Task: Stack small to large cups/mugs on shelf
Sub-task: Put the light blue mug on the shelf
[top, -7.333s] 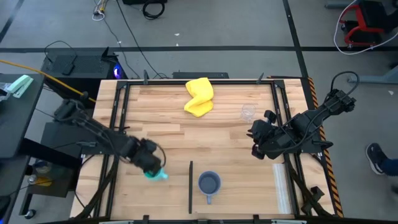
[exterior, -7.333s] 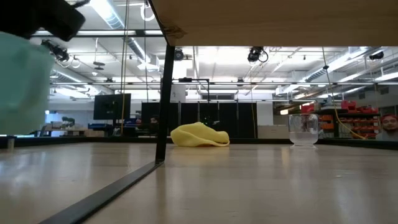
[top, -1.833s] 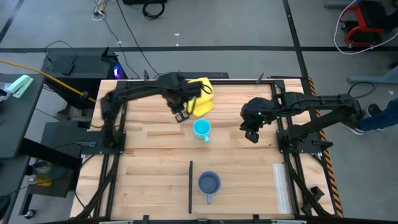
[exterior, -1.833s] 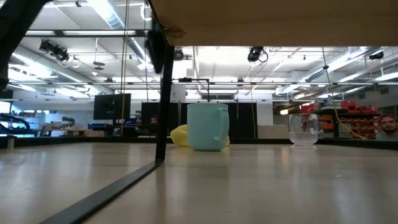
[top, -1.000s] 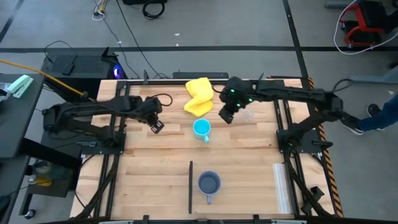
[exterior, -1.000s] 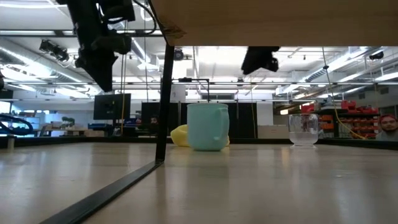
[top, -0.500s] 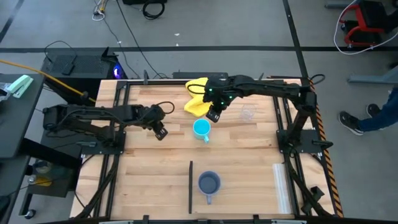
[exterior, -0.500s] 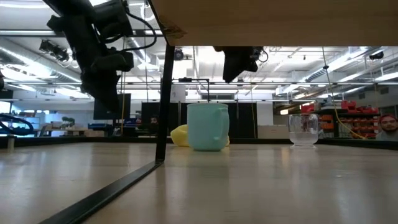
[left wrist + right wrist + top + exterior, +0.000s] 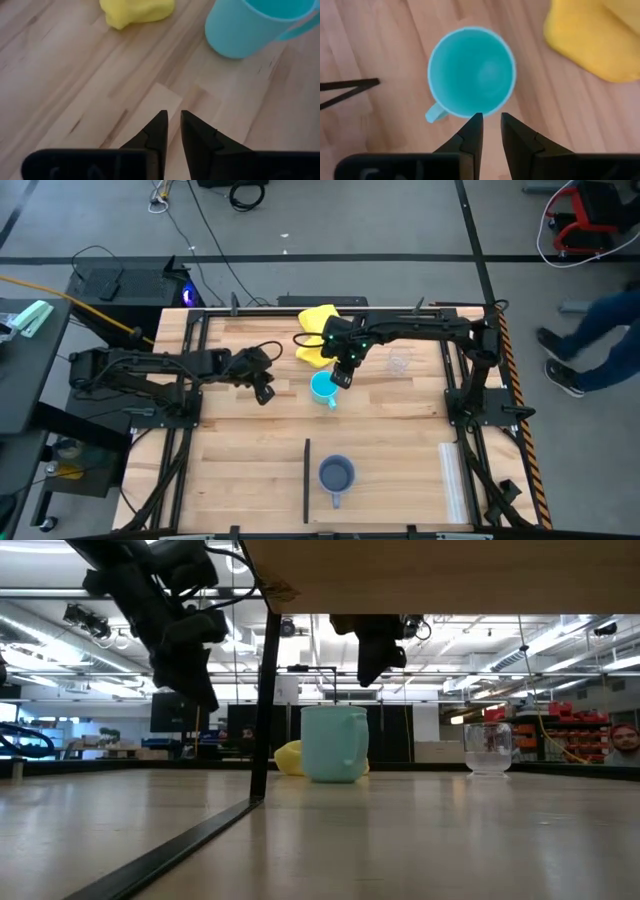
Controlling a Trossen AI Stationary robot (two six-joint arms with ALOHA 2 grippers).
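Turquoise mug (image 9: 323, 388) stands upright mid-table, mouth up, ready for lifting. Right gripper (image 9: 343, 370) hovers above its rim, fingers nearly closed, empty; left gripper (image 9: 264, 392) waits beside, likewise.

A crumpled yellow cloth (image 9: 318, 337) lies on the wooden table (image 9: 400, 450).

Wooden counter with four loose things on and above it

I see a plank counter (image 9: 260, 440) carrying a turquoise mug (image 9: 323, 389) upright near its middle, a crumpled yellow cloth (image 9: 316, 334) close to the far edge, a clear cup (image 9: 399, 362) toward the far right corner, and a grey-blue mug (image 9: 336, 476) upright on a raised wooden shelf near the near edge, just right of the shelf's thin dark side frame.
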